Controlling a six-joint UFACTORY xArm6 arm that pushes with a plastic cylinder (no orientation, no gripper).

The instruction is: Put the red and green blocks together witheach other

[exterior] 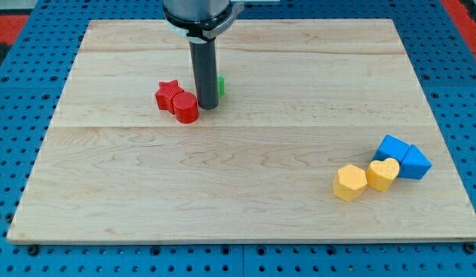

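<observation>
A red star block (169, 95) and a red round block (186, 108) sit touching each other at the upper left middle of the wooden board (246, 200). My tip (206, 106) stands right beside the red round block, on its right. A green block (220, 85) shows only as a small sliver behind the rod's right side; its shape cannot be made out.
At the view's lower right sit a blue block (390, 148) and a blue triangular block (415, 162), touching a yellow heart block (383, 174) and a yellow hexagonal block (350, 182). A blue pegboard (22, 123) surrounds the board.
</observation>
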